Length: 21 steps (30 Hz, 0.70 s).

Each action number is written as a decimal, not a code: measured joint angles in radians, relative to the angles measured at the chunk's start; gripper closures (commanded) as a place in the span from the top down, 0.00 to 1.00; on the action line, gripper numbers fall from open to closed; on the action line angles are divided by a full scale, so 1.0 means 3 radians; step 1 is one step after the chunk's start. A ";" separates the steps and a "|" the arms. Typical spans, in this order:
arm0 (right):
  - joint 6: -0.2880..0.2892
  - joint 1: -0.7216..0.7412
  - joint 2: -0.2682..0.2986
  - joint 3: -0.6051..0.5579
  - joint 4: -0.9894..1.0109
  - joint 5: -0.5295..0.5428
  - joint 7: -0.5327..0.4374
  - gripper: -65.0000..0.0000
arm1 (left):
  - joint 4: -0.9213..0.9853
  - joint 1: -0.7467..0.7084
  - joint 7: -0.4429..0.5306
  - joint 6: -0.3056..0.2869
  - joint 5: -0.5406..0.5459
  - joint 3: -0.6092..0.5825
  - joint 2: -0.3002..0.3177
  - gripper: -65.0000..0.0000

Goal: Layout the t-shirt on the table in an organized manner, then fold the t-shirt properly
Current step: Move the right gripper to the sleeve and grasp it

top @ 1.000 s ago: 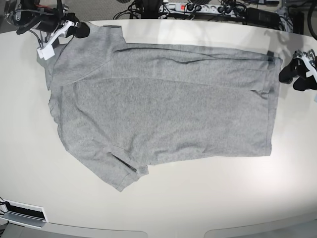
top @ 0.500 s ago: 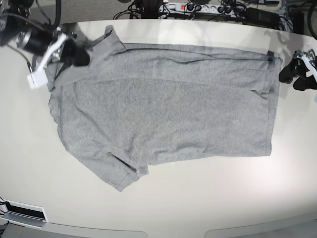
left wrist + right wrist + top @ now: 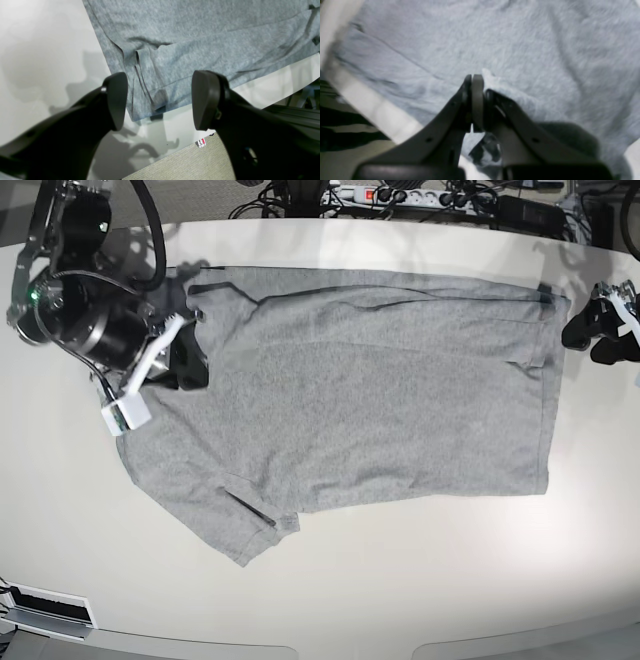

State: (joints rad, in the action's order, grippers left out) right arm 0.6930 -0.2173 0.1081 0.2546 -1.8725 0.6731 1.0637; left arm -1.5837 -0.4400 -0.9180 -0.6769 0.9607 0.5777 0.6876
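The grey t-shirt (image 3: 370, 400) lies spread plain side up across the off-white table (image 3: 420, 580), its hem at the right and a sleeve (image 3: 245, 525) pointing to the front left. At the shirt's left end my right gripper (image 3: 185, 365) is shut on a pinch of the cloth, which it holds over the shirt's body; the right wrist view shows the t-shirt (image 3: 532, 50) caught in the right gripper (image 3: 476, 82). My left gripper (image 3: 592, 330) hovers open just off the far right hem corner. In the left wrist view the left gripper (image 3: 160, 102) straddles that corner of the t-shirt (image 3: 200, 37) without touching it.
A power strip (image 3: 420, 195) and cables run behind the table's far edge. A white and black box (image 3: 45, 610) sits at the front left edge. Carpeted floor (image 3: 187, 162) shows past the table edge by the left gripper.
My right gripper has travelled from the far left corner towards the front, dragging the shirt's far left sleeve over its body. The left arm has not moved.
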 measured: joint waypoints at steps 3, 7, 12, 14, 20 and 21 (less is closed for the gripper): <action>0.0000 0.0071 0.0000 -0.0062 0.0000 -0.0217 -0.0148 0.00 | 0.0000 -0.0001 -0.0064 -0.0001 0.0000 0.0000 -0.0001 0.62; -0.0304 0.0216 -0.0006 -0.0074 0.0061 -0.0690 -0.0463 0.00 | 0.0000 0.0000 -0.0058 -0.0001 0.0001 0.0000 -0.0001 0.62; -0.0643 0.0350 -0.0010 -0.0074 0.0156 -0.0910 -0.0495 0.23 | 0.0000 0.0000 -0.0058 -0.0001 0.0000 0.0000 -0.0001 0.62; -0.0655 0.0376 -0.0009 -0.0074 0.0156 -0.0914 -0.0504 0.45 | 0.0000 0.0000 -0.0058 -0.0001 0.0001 0.0000 -0.0001 0.62; -0.0727 0.0501 -0.0009 -0.0071 0.0156 -0.1066 -0.0356 0.58 | 0.0000 0.0000 -0.0060 0.0000 0.0000 0.0000 0.0000 0.62; -0.0743 0.0535 -0.0001 -0.0070 0.0156 -0.1086 -0.0261 0.58 | 0.0000 0.0000 -0.0060 0.0000 0.0001 0.0000 -0.0001 0.62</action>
State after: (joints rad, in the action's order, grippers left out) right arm 0.4702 -0.0566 0.1078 0.2337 -1.8256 0.3473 0.9855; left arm -1.5837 -0.4400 -0.9360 -0.6769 0.9611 0.5777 0.6872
